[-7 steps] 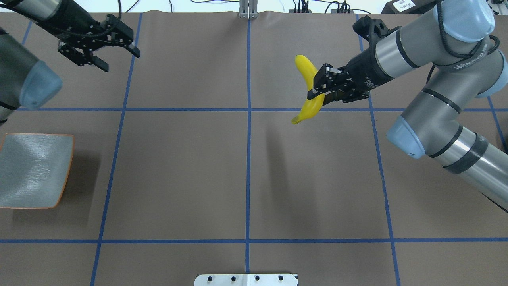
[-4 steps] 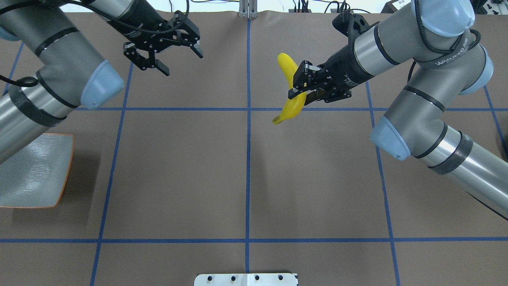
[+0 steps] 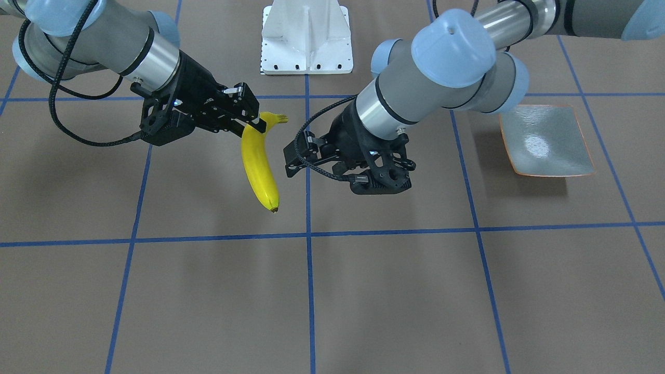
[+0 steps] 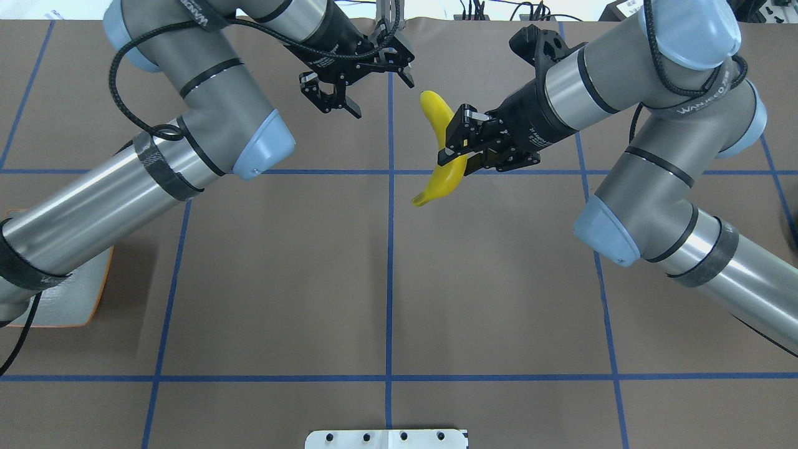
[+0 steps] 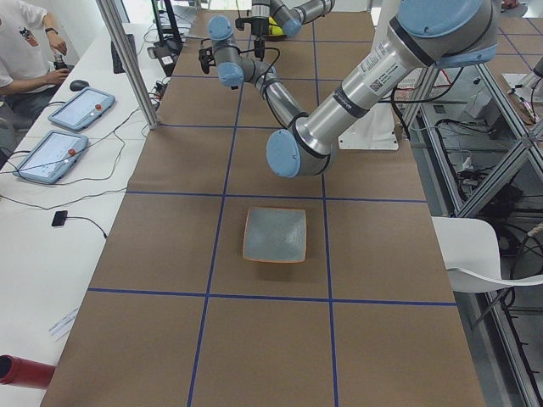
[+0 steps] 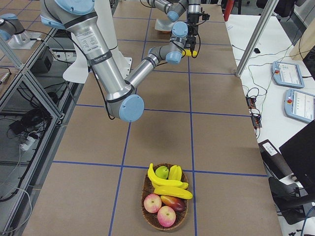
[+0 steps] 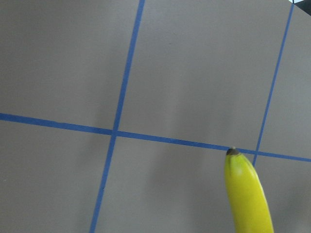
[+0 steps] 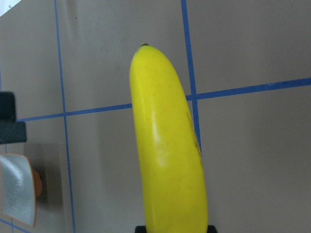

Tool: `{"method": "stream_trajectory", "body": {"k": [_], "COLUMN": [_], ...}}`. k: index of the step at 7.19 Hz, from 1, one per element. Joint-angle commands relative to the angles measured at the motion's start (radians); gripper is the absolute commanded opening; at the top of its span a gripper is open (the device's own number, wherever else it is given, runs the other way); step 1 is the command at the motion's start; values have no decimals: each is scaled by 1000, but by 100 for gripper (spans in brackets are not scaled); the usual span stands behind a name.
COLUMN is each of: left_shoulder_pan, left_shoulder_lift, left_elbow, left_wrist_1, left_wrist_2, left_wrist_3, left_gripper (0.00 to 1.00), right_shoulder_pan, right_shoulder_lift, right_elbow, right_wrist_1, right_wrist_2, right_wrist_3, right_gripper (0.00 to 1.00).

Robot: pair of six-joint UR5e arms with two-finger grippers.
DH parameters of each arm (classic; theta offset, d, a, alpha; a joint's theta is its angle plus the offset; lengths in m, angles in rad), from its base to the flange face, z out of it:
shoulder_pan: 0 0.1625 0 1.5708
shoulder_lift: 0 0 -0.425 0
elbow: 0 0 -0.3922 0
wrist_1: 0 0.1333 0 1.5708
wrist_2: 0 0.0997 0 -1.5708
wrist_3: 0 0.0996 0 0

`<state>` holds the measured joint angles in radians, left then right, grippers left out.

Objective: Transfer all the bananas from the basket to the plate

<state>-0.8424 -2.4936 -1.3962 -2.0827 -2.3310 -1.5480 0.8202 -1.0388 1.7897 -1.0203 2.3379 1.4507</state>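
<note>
Basket (image 6: pixel 162 228) holds two bananas (image 6: pixel 172 191) (plus other fruit (image 6: pixel 166 216)) — right gripper (image 4: pixel 450 148) clamps a third banana (image 4: pixel 436 112); left gripper (image 4: pixel 381 98), spread wide, has neared it.

Brown table (image 4: pixel 499 280) with blue tape grid, the plate (image 3: pixel 545 140) and a fruit basket (image 6: pixel 143 196) on it, well apart.

Left arm (image 4: pixel 187 118) and right arm (image 4: pixel 654 156): grey and silver tubes, pale blue joint caps (image 4: pixel 265 142), black bands (image 4: pixel 163 171). Black wrists, black skeletal claws: my left claw (image 4: pixel 381 98), right claw (image 4: pixel 450 138). Black cable (image 4: pixel 115 87) loops along each arm, white lettering (image 4: pixel 704 103) at the elbows.
</note>
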Motion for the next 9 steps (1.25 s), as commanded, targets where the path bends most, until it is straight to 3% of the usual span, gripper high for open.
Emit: {"method": "stream_trajectory", "body": {"k": [1, 9], "left_shoulder_pan": [13, 62], "left_shoulder_lift": [-13, -47], "left_elbow": [29, 43], "left_wrist_1": [-97, -137], "left_wrist_2": [25, 35], "left_wrist_3": [-105, -267], "left_gripper": [97, 90], "right_shoulder_pan": [-6, -29], "right_shoulder_lift": [0, -1], "right_elbow": [7, 59], "right_wrist_1": [5, 9], "right_wrist_2": [0, -83], "right_wrist_3": [0, 2], "right_gripper": [0, 0]}}
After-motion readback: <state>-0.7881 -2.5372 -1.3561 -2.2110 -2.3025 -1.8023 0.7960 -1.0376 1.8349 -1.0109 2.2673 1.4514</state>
